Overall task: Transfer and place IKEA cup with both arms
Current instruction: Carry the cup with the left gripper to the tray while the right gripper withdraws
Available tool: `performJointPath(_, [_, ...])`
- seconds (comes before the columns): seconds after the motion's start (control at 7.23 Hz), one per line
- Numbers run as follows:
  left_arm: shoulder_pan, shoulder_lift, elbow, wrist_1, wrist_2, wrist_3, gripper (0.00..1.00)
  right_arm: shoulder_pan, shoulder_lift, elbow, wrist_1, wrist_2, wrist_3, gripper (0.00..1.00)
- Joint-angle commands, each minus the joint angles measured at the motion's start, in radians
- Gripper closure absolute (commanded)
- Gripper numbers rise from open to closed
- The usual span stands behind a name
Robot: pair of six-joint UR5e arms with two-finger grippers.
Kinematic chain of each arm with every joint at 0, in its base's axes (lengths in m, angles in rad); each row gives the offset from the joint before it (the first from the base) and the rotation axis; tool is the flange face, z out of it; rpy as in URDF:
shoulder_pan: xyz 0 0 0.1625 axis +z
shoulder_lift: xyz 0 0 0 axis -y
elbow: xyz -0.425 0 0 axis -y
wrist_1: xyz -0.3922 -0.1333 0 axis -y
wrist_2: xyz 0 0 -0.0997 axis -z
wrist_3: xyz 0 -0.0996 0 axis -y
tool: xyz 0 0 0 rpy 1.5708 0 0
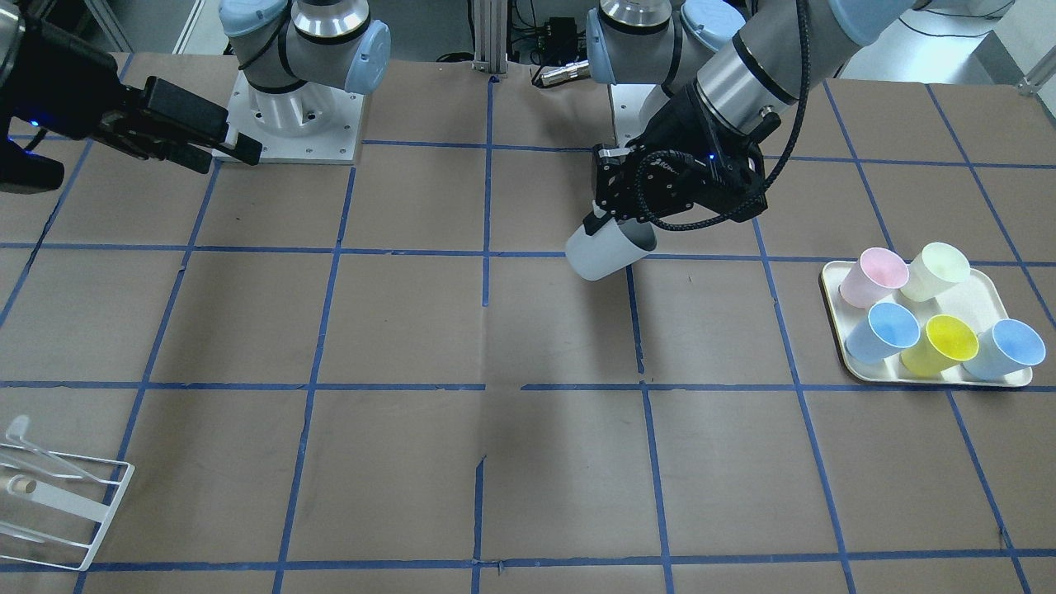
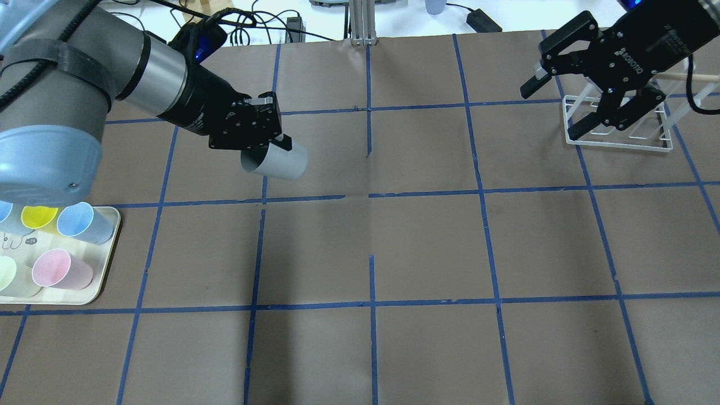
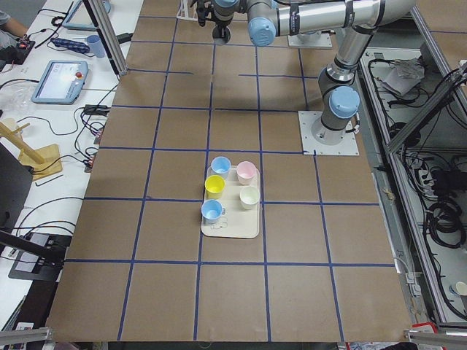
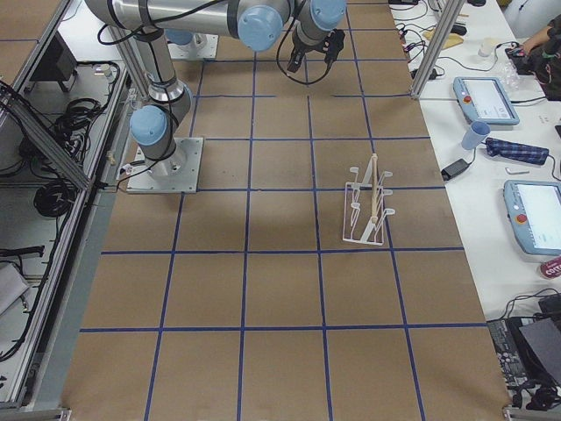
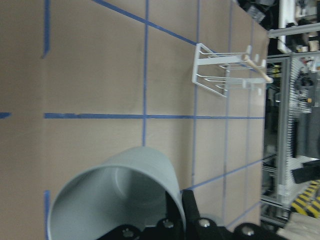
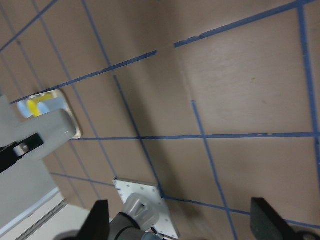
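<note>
Your counter (image 2: 427,247) carries the tray (image 2: 107,267) of coloured cups at its left end and the white rack (image 5: 218,80) toward the right. Your right gripper (image 2: 557,107) hangs on the right side, fingers spread, well apart from the left gripper (image 2: 270,151). The left fingers pinch the rim of the IKEA cup (image 2: 278,162), which is tilted in the air. I judge pickup done; hand-over and placing remain.
</note>
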Motion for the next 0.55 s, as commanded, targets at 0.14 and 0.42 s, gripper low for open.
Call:
performJointPath(0.14, [0.049,0.03,-0.001,-0.129,0.372,0.308,1.0,0.172,-0.037,0.012,-0.115,-0.366,0.18,0.0])
performJointPath(0.42, [0.217,0.028,-0.004,-0.14,0.453,0.692,1.0,0.226,-0.069,0.131,-0.293,-0.429,0.251,0.0])
